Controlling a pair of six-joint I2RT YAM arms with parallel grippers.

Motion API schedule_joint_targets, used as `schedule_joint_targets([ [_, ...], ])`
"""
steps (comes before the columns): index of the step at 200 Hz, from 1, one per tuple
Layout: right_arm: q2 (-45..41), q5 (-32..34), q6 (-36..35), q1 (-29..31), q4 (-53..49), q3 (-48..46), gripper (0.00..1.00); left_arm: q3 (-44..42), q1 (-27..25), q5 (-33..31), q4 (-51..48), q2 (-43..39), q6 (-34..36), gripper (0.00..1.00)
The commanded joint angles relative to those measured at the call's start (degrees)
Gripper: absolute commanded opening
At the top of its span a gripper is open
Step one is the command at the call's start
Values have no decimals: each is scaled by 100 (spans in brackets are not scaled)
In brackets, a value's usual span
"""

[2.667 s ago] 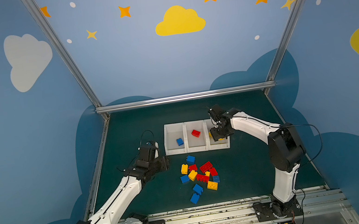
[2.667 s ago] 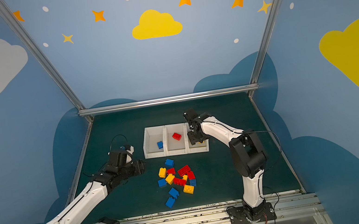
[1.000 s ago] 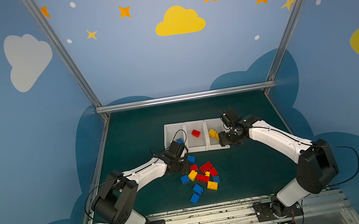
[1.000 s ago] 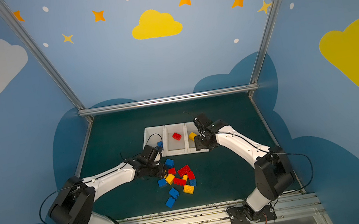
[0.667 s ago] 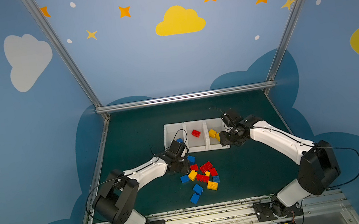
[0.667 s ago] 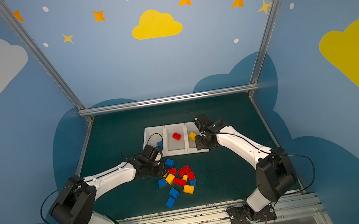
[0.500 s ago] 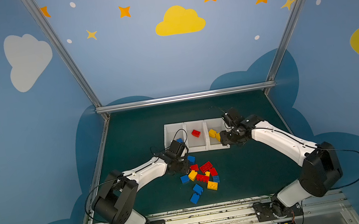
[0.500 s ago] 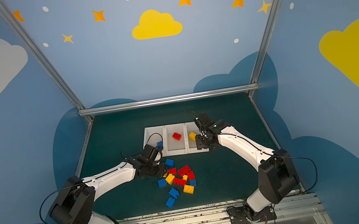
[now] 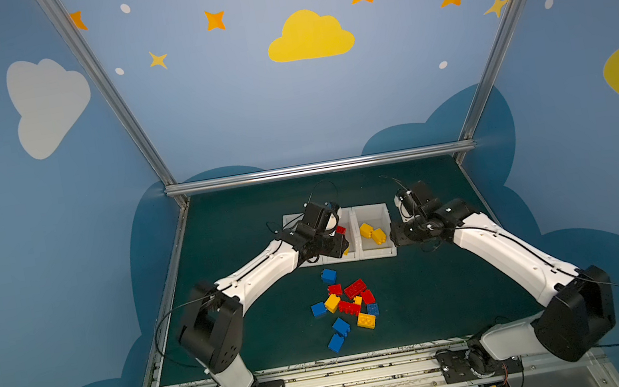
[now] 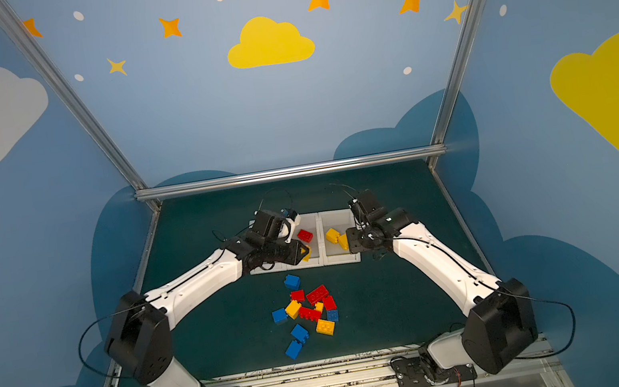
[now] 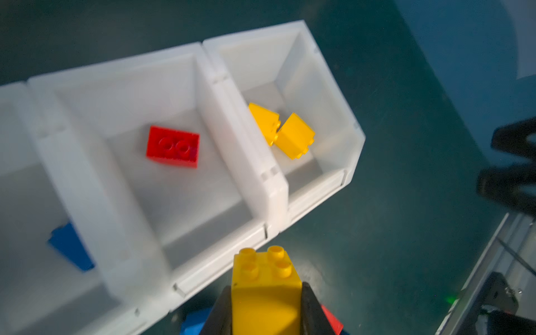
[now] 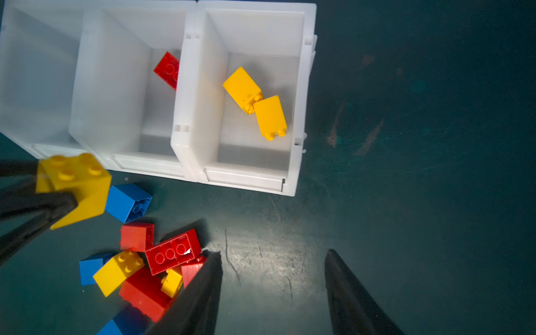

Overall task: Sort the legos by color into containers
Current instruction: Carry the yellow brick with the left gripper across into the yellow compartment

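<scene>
At the 9 o'clock end of the row of white containers (image 12: pixel 185 87), the left bin (image 11: pixel 23 203) holds one blue brick (image 11: pixel 71 249), blurred in the left wrist view; both top views hide this bin behind the left arm (image 9: pixel 261 271). Next along, the left jaws are clenched on a yellow brick (image 11: pixel 265 290), studs up, held clear of the dark green surface (image 9: pixel 440 287) at the 6 o'clock edge of the middle bin (image 11: pixel 214 261); whether it hangs over the front lip or just outside it I cannot tell. A red brick (image 11: pixel 173 146) lies flat inside the middle bin, studs up. At 6 o'clock from the row, the loose legos (image 9: pixel 344 302) lie clustered on the surface in red, yellow and blue, several touching. A lone blue brick (image 9: pixel 328 275) sits at the cluster's 12 o'clock, nearest the bins, and two more blue bricks (image 9: pixel 340 326) at its 6 o'clock end. At the 3 o'clock end, the right bin (image 9: pixel 378 253) holds two yellow bricks (image 12: pixel 255 101) on their sides, touching each other. Just at 3 o'clock of that bin, the right jaws are released, their fingers (image 12: pixel 203 290) spread wide with bare surface showing between them.
</scene>
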Motion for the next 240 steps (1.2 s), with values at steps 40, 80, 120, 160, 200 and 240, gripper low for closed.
schedule_joint_targets([
  [40,-660,-59,-237,-462,33,-485,56,1928,-210,509,-267,1556,246,30],
  [80,-798,-159,-277,-610,-3,-596,56,2616,-277,572,-432,2152,177,39],
  [120,-852,-263,-272,-657,41,-646,63,2797,-281,494,-578,2248,228,58],
  [160,-791,-353,-263,-665,40,-587,64,2710,-285,441,-525,2151,246,61],
  [200,-813,-394,-293,-672,45,-619,64,2646,-284,420,-514,2068,228,62],
  [240,-785,-830,-140,-639,400,-924,65,2365,-252,287,-439,1749,270,63],
])
